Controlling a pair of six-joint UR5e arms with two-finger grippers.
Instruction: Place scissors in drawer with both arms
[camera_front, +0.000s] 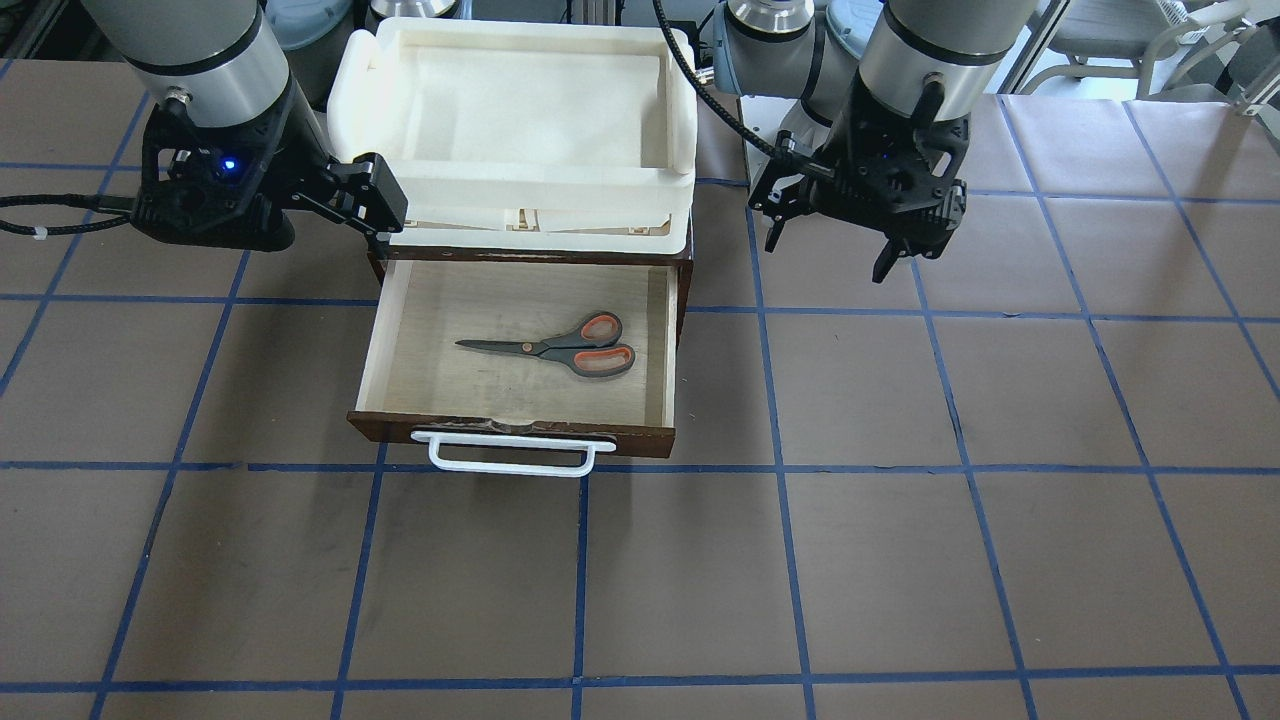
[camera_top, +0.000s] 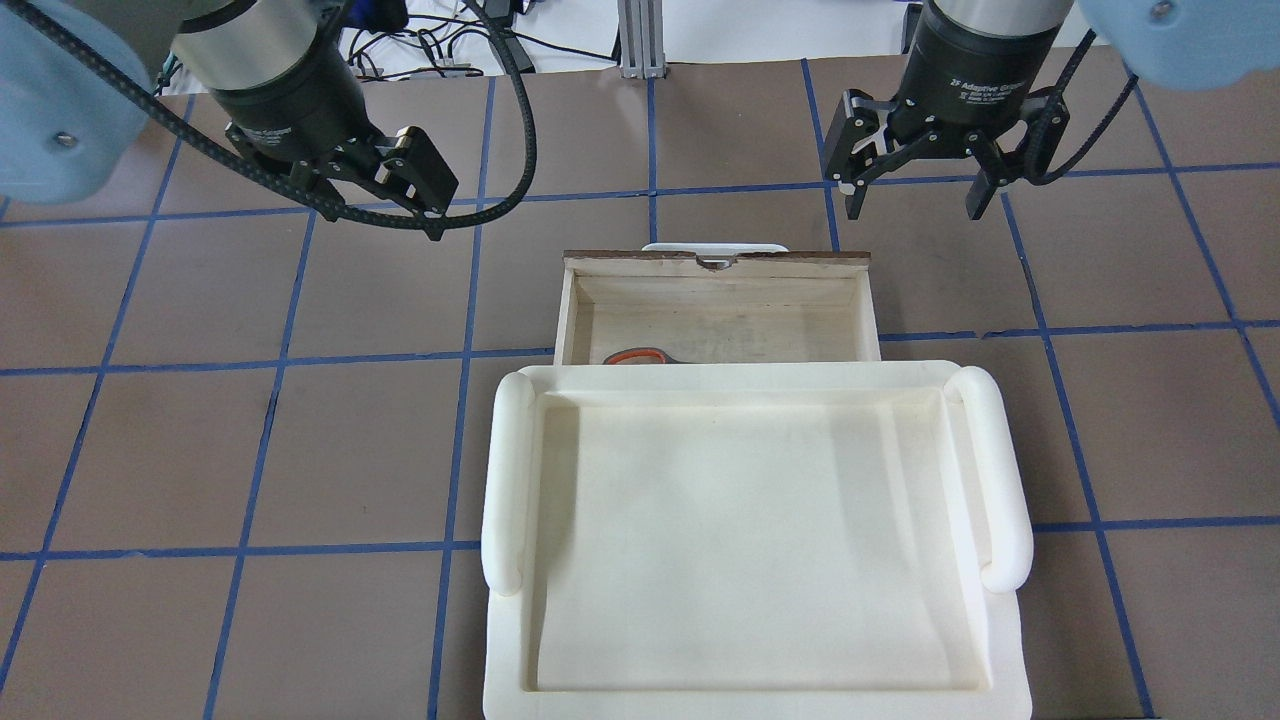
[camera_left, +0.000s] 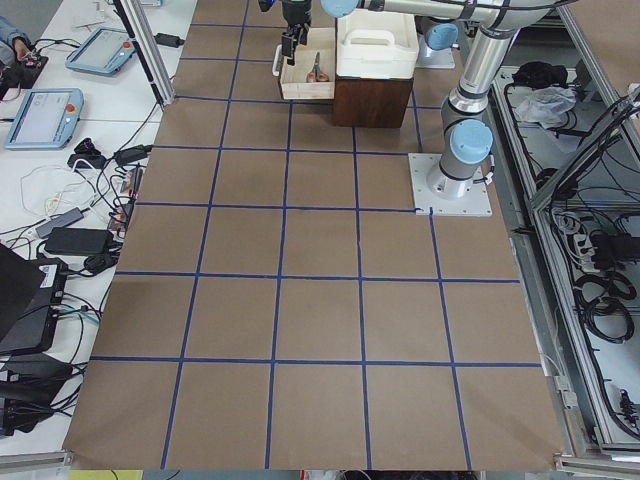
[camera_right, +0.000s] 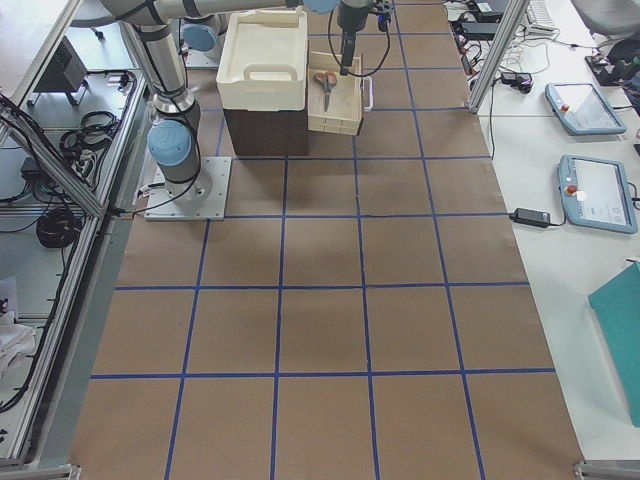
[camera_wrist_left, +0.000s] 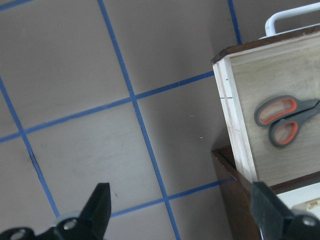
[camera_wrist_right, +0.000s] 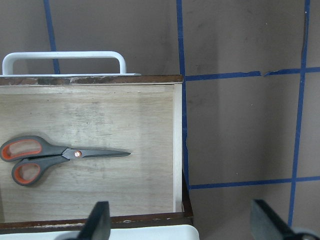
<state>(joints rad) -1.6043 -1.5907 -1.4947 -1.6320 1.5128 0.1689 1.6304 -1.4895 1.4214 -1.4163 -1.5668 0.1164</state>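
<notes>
The scissors (camera_front: 560, 348) lie flat on the pale floor of the open brown drawer (camera_front: 500, 428). They also show in the left wrist view (camera_wrist_left: 280, 120) and the right wrist view (camera_wrist_right: 50, 157); overhead only an orange handle loop (camera_top: 640, 356) shows. My left gripper (camera_front: 830, 255) hangs open and empty above the table beside the drawer; it also shows overhead (camera_top: 370, 205). My right gripper (camera_top: 917, 195) is open and empty off the drawer's other side, near the cabinet's corner (camera_front: 270, 225).
A white foam tray (camera_top: 510, 470) sits on top of the dark cabinet (camera_left: 370, 100) that holds the drawer. The drawer's white bar handle (camera_front: 510, 455) juts out away from the robot. Brown table with blue grid lines lies all around.
</notes>
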